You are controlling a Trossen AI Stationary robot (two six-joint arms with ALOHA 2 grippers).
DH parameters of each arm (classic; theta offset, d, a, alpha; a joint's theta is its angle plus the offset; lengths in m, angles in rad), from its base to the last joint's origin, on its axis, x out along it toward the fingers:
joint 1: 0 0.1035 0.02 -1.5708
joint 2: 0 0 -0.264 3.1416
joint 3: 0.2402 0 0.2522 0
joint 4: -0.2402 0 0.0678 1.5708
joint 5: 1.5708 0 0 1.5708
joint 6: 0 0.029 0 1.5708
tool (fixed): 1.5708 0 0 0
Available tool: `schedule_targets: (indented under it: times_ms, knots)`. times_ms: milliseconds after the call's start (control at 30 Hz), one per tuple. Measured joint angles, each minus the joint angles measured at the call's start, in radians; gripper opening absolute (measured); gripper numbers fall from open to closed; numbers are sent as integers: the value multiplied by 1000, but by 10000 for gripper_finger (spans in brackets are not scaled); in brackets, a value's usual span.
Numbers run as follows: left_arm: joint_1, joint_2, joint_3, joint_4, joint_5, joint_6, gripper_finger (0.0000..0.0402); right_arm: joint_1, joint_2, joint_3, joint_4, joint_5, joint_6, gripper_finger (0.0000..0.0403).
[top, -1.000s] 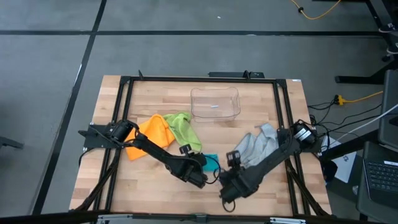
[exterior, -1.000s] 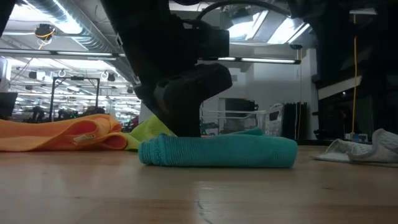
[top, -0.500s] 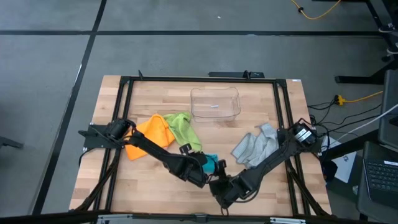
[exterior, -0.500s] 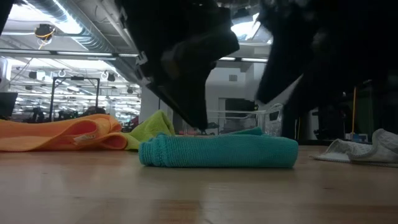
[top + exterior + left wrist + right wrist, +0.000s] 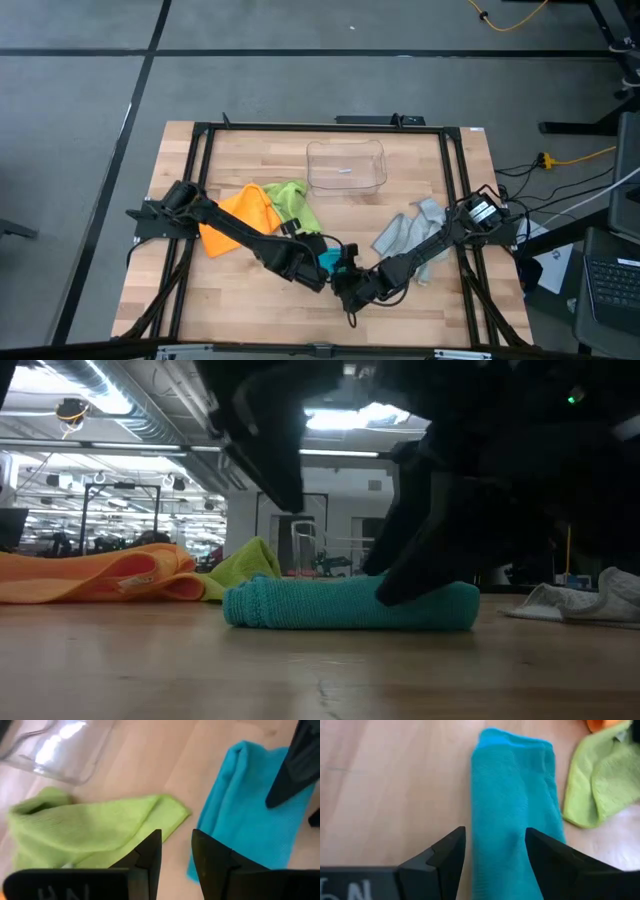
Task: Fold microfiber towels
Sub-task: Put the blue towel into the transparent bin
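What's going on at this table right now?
Two dark robot arms are working on a folded teal blue microfiber towel near the table's front middle. The right gripper is open, its fingers straddling the towel and touching it in the low view. The left gripper is open well above the table between that towel and the loose lime green microfiber towel. The orange towel and pale grey-blue towel lie crumpled, and the clear plastic bin holds nothing.

High view: overhead, facing straight down; takes in the whole bench [image 5: 240,300] and surrounding floor.
Low view: at bench-top level, facing across into the room; very near the teal towel [image 5: 350,605].
Left wrist view: close, angled down past its own fingers [image 5: 150,852].
Right wrist view: close, looking down.
Shared: teal towel and lime towel [image 5: 90,822] appear in all four views.
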Motion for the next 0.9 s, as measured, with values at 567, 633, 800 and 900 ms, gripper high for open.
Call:
schedule_targets:
  times_ms: [567, 633, 800, 900]
  knots:
    - [-19, -94, 0, -200, -41, -87, 99, -34, 35, 54, -62, -69, 13, 209]
    - [-20, -95, 0, -201, -41, -87, 99, -50, 60, 54, -58, -87, 7, 209]
    - [-24, -95, 0, -202, -41, -86, 99, -85, 105, 61, -39, -102, -13, 209]
    - [-26, -95, 0, -202, -41, -86, 99, -106, 111, 61, -35, -113, 10, 204]
